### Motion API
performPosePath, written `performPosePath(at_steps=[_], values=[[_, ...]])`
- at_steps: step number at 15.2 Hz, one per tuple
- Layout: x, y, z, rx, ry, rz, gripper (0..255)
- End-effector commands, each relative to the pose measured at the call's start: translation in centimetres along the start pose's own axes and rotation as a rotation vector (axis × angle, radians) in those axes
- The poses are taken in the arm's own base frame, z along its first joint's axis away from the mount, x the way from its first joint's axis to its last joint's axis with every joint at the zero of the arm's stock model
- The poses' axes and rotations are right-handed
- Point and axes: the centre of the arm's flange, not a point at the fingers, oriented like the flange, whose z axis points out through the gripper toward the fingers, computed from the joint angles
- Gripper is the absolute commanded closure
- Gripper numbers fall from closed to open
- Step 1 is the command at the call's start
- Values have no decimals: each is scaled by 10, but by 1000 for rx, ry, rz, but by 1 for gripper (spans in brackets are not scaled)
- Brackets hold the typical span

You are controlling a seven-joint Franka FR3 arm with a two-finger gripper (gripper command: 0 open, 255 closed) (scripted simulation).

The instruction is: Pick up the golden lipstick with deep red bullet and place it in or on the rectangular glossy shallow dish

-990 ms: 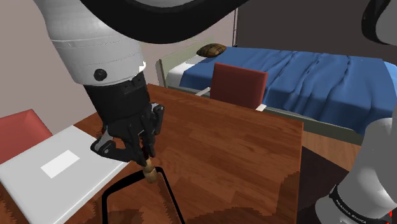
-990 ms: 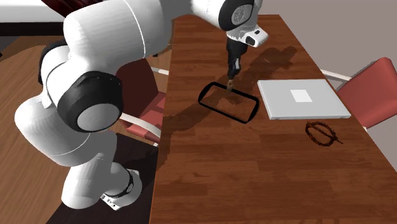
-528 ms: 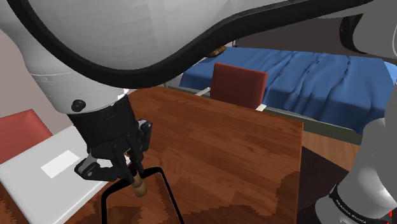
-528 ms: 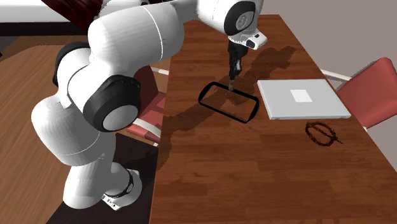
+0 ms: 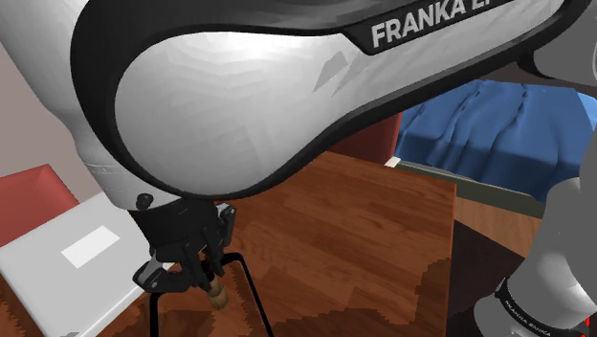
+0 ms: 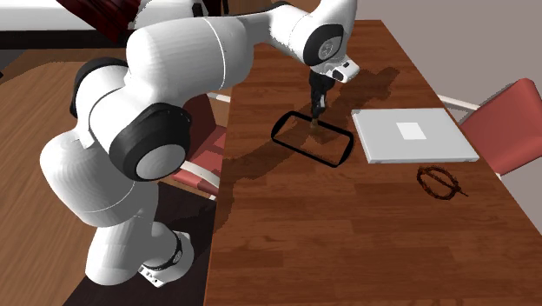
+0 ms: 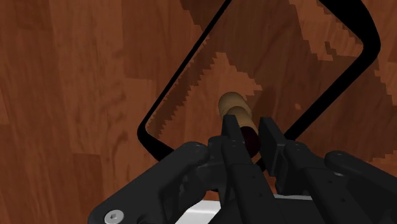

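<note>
My black gripper (image 7: 252, 136) is shut on the golden lipstick (image 7: 233, 112), which hangs upright from the fingers with its gold end pointing down. The deep red part sits between the fingertips (image 7: 230, 135). The dish is a rectangular shallow one with a thin black rim (image 7: 179, 88) and a wood-coloured inside. The lipstick (image 5: 218, 293) is low inside that rim (image 5: 252, 287). In the second exterior view the gripper (image 6: 318, 106) holds the lipstick (image 6: 314, 123) over the dish's far end, and the rim (image 6: 300, 153) lies on the brown table. I cannot tell whether the lipstick touches the dish's floor.
A flat white laptop-like slab (image 6: 413, 136) lies just beside the dish, also seen as the white slab (image 5: 67, 254). A brown ring-shaped object (image 6: 439, 182) lies near the slab. Red chairs (image 6: 512, 104) (image 6: 204, 148) stand at both table sides. A blue bed (image 5: 497, 124) stands beyond the table.
The gripper has come down with the lipstick, from above the dish's rim to low inside it. The arm now covers more of the shoulder view.
</note>
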Motion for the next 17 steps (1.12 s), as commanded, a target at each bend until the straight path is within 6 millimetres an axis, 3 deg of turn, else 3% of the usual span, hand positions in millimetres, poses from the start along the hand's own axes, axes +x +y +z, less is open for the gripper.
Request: performPosePath(at_steps=[1,6,14,15,17], values=[[1,-1,12,0,0,0,255],[1,0,38,0,0,0,255],[1,0,38,0,0,0,255],[1,0,38,0,0,0,0],[1,0,38,0,0,0,0]])
